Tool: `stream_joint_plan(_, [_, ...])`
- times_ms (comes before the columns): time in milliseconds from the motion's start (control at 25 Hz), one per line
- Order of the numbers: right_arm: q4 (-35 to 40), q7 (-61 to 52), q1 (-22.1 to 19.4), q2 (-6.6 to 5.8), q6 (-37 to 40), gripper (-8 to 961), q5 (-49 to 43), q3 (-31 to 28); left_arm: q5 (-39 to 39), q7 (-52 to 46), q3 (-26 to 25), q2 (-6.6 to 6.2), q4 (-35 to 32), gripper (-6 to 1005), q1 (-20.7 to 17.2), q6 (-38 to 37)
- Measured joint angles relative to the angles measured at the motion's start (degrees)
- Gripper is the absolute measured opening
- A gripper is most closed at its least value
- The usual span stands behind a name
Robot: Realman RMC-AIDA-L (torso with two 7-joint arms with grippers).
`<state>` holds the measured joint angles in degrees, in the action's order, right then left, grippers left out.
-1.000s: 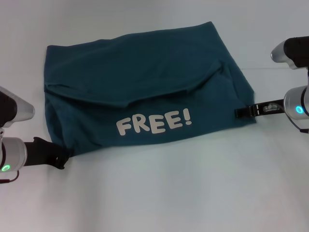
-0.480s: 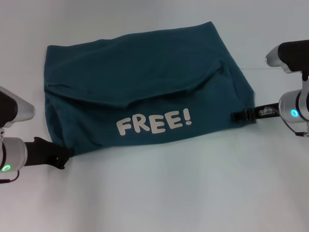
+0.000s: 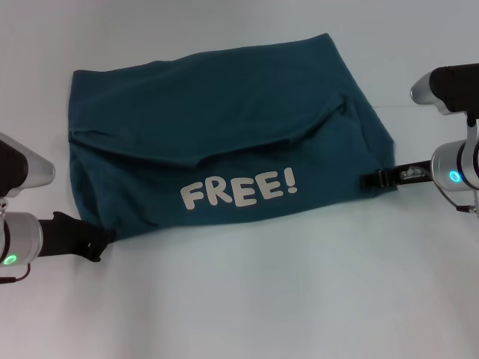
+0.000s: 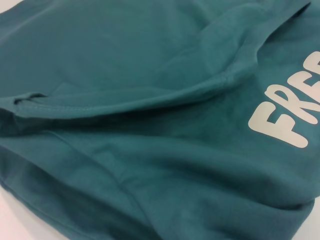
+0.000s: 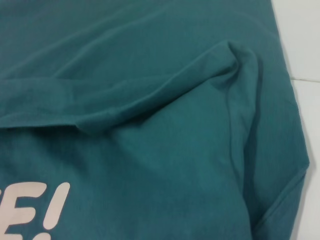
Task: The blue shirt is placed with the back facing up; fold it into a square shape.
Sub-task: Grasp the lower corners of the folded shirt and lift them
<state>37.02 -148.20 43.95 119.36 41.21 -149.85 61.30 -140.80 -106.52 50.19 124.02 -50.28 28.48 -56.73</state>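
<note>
The blue shirt (image 3: 224, 127) lies folded into a rough rectangle in the middle of the white table, with a white "FREE!" print (image 3: 238, 188) facing up on its near part. A folded flap crosses its middle. My left gripper (image 3: 97, 245) sits low at the shirt's near left corner, touching the fabric edge. At the shirt's right edge my right gripper (image 3: 363, 179) reaches just over the hem. Teal fabric fills both wrist views: the shirt (image 4: 150, 75) with part of the print in the left one, the shirt (image 5: 125, 150) with its flap and side hem in the right one.
The white table (image 3: 247, 299) spreads in front of the shirt and behind it. A thin line (image 3: 393, 107) runs across the table at the right rear. No other objects show.
My right gripper has slid a little leftward, onto the shirt's right edge. The left arm and the shirt have stayed where they were.
</note>
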Motion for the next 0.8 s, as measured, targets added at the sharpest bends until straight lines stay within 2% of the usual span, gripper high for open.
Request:
stream_joint_plan(200, [-0.51, 0.00, 0.10, -0.02, -0.17, 715, 0.00, -0.12, 0.00, 0.00, 0.02, 0.00, 0.00, 51, 0.00, -0.02])
stream_joint_plan(400, [-2.32, -0.34, 0.73, -0.24, -1.44, 516, 0.00, 0.10, 0.00, 0.06, 0.08, 0.00, 0.00, 51, 0.00, -0.01])
stream_joint_plan(800, [-1.92, -0.10, 0.72, -0.27, -1.71, 380, 0.01, 0.10, 0.03, 0.09, 0.08, 0.03, -0.01, 50, -0.16, -0.05])
